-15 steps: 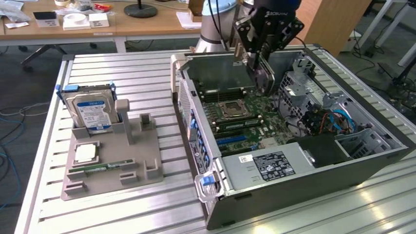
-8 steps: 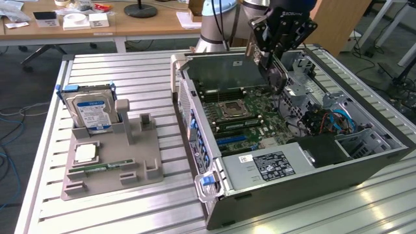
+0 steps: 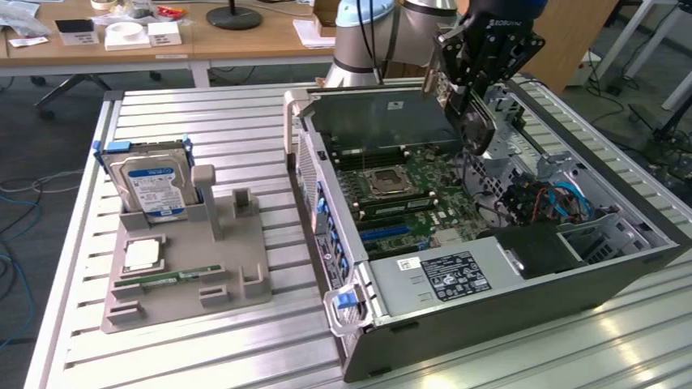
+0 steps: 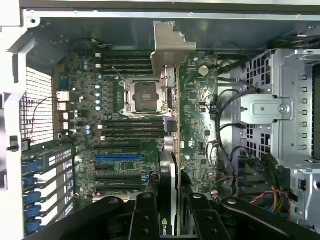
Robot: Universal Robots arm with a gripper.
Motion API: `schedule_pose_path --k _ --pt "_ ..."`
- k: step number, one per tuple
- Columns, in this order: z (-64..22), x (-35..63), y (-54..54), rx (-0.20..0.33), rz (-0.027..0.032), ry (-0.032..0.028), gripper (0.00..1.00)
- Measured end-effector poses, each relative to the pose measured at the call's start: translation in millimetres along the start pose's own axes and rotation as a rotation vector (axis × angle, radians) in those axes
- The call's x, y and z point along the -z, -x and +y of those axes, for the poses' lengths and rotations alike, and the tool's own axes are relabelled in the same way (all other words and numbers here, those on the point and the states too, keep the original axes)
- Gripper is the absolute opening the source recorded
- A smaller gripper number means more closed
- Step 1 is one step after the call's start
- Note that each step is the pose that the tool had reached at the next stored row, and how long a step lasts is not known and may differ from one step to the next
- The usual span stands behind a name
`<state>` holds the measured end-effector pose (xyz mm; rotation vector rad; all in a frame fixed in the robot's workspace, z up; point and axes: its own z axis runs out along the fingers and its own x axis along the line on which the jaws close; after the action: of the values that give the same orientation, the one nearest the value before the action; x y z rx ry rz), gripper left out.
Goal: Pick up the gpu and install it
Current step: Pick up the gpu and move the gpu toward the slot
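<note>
Black two-fingered gripper (image 3: 472, 97) at the upper right of the exterior view hangs over the open case, its fingers pressed onto the gpu (image 3: 477, 128), a thin flat circuit card with a silvery metal end bracket. The card hangs on edge below the fingers, tilted a little, above the green motherboard (image 3: 416, 198) and to the exterior view's right of the square metal processor socket (image 3: 386, 181). Whether its lower edge touches the board cannot be told.

From the wrist, the gripper (image 4: 172, 212) pinches the gpu (image 4: 169, 127) edge-on between its black fingers (image 4: 145, 220). The card's bracket (image 4: 167, 47) points towards the case's far wall, and the card runs just beside the processor socket (image 4: 142, 97), with the long blue expansion slot (image 4: 117, 156) on the socket's side of it.

The grey metal tower case (image 3: 362, 332) lies on its side, open, on the slatted aluminium table (image 3: 194, 121). At the exterior view's left, well apart from the case, a boxy silver hard drive with a blue-white label (image 3: 151, 186) stands upright in a grey plastic parts holder (image 3: 222, 271).
</note>
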<state>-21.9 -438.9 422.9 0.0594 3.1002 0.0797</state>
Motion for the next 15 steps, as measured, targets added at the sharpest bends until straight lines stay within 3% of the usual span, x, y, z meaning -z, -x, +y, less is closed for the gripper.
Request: schedule_pose_path --k 7,15 --pt "0.1 -0.1 1.4 0.0 0.0 0.0 0.27" --pt "1.1 -1.2 28.2 0.0 -0.0001 0.0001 0.27"
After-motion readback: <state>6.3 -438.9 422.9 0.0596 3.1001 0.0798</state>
